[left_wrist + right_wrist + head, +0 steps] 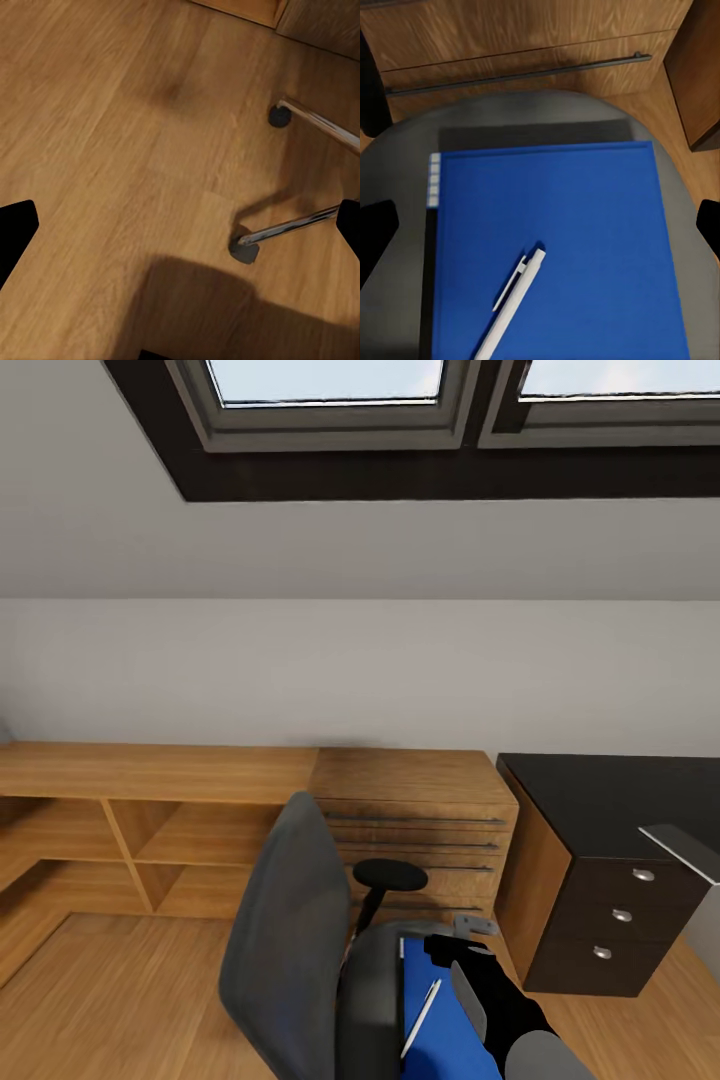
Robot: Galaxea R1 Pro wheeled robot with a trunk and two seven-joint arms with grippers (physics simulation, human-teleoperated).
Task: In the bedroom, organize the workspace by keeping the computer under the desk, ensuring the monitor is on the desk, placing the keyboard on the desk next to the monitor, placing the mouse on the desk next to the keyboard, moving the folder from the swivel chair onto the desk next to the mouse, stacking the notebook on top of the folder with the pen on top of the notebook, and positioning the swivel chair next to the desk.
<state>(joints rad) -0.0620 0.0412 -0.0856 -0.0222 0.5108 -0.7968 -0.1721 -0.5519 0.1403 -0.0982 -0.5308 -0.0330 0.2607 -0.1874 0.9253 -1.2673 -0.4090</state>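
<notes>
Head view. Swivel chair (300, 950): grey, back turned toward the camera, black armrest raised, standing on the wooden floor (120, 1000) before the low wooden shelving (150, 830). Folder (445, 1020): bright blue, flat on the chair seat. Pen (421, 1017): whitish, lying on the folder. Right gripper (462, 950): black, poised over the far edge of the folder; spread of its jaws cannot be told here. Bench (610, 790): black top at right, three black drawers with silver knobs, just beside the wooden drawer unit (420, 830). Skylight windows (330, 390) above.

Left wrist view. Left gripper (180, 232): black fingertips (15, 232) at opposite edges of the picture, jaws wide apart, holding nothing, above bare floor. Two chrome chair legs with casters (244, 251) near.

Right wrist view. Right jaws wide apart, empty, fingertips either side of the seat. Folder lying on the grey chair seat, its shadow showing beyond the folder's far side. Pen diagonal on the folder.
</notes>
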